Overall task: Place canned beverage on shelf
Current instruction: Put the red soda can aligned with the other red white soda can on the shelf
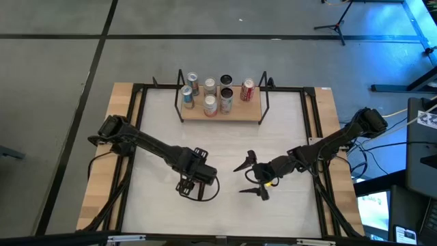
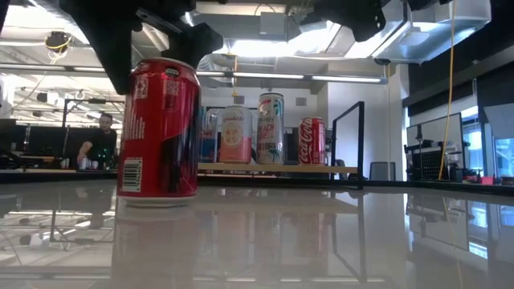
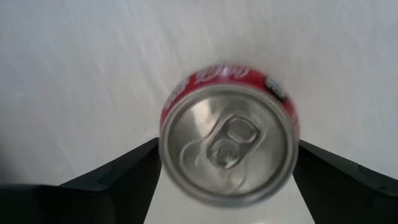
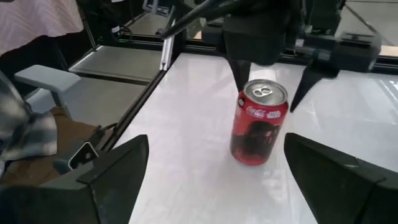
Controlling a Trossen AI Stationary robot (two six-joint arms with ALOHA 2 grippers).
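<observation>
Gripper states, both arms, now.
Left gripper: open, fingers either side of the red can, not gripping it.
Right gripper: open, empty, off to the can's side.

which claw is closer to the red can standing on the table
Left. The left claw hangs open directly over the red can, fingers either side. The right claw sits open to its side, facing it.

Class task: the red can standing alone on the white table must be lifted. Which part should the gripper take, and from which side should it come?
Grip the red can mid-wall, coming from above. It stands upright, and the left gripper already hangs over it with open fingers either side of the round wall.
</observation>
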